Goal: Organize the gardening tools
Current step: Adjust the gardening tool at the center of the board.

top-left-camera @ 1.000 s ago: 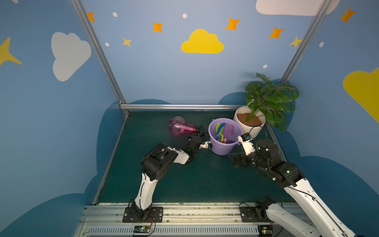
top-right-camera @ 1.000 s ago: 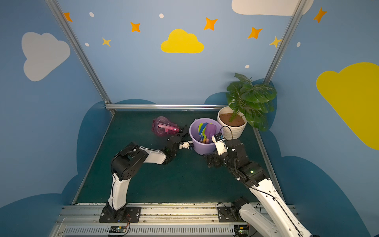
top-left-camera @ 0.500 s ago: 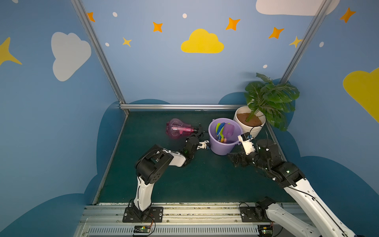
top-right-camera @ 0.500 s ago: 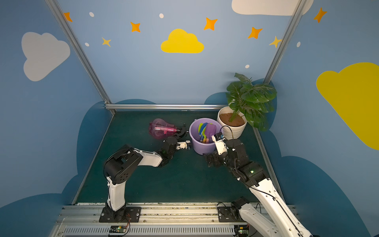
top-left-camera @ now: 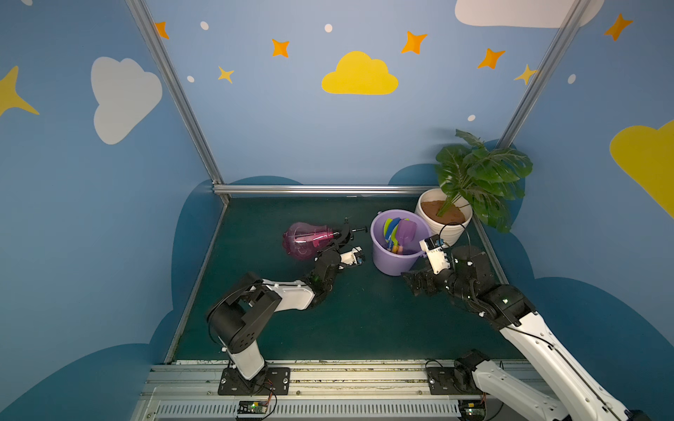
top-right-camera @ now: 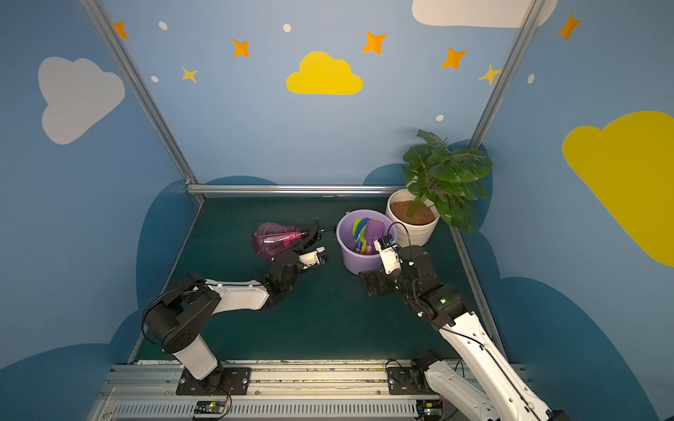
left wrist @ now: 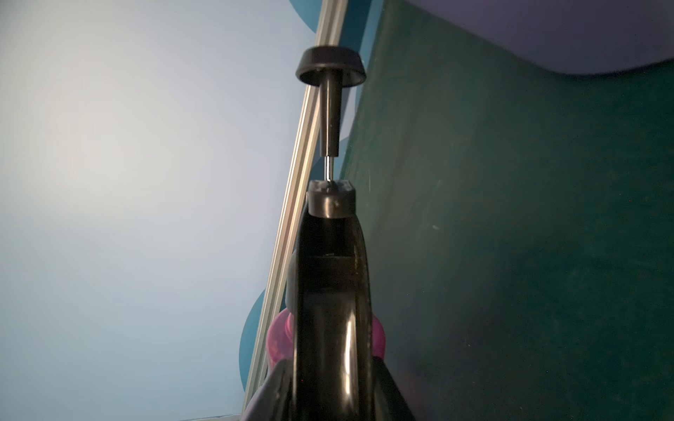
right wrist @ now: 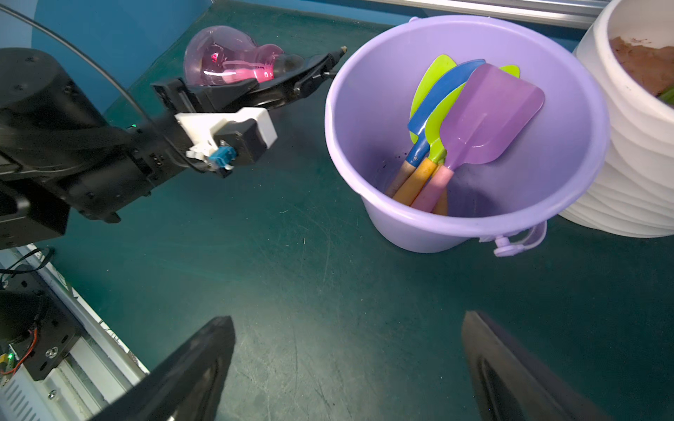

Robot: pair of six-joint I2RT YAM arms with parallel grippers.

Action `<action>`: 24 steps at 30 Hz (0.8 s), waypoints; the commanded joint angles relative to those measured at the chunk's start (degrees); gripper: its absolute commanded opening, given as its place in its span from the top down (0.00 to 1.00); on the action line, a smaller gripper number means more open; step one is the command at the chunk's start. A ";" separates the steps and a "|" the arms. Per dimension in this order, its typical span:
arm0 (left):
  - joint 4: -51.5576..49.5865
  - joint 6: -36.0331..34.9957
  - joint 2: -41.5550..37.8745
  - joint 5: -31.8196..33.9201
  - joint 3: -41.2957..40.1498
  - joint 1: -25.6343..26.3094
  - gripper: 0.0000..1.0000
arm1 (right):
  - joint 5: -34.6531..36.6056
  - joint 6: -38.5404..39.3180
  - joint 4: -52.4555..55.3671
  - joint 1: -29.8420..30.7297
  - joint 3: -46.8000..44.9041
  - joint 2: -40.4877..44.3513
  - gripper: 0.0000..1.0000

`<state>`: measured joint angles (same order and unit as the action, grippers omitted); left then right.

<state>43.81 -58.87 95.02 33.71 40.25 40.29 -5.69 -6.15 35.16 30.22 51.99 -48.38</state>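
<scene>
The spray bottle point(top-left-camera: 304, 240) is the last tool outside the bucket. It lies tipped on its side over the mat point(top-left-camera: 364, 320), its black trigger head pointing toward the lilac bucket point(top-left-camera: 397, 262). I cannot tell whether it clears the mat.

Over the last second it has drifted a little leftward and toward the near edge, away from the bucket, as my left arm folded its elbow back. The left gripper point(top-left-camera: 332, 243) is clenched on the bottle at the trigger end.

All four shovels point(right wrist: 474, 116) stand in the bucket, blades up. The right gripper point(right wrist: 346, 324) hangs just in front of the bucket, jaws spread wide and empty.

I read the drift as a pull-back to win room before lifting the bottle over the rim.
</scene>
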 commanded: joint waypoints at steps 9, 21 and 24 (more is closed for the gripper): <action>6.10 22.42 -17.39 -5.85 -4.97 -1.43 0.98 | -0.55 -1.20 -2.70 0.28 -1.24 0.26 0.02; 16.98 53.70 -27.60 -13.66 -17.42 -8.83 0.97 | -1.30 -1.50 -3.87 0.28 -1.99 -0.25 0.02; 21.48 58.42 -27.53 -13.17 -19.87 -9.72 0.97 | -1.75 -1.58 -3.79 0.28 -1.98 -0.46 0.02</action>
<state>54.13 -8.54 68.86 21.80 21.02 31.22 -6.37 -7.29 32.73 30.22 50.28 -48.49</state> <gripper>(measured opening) 0.311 0.981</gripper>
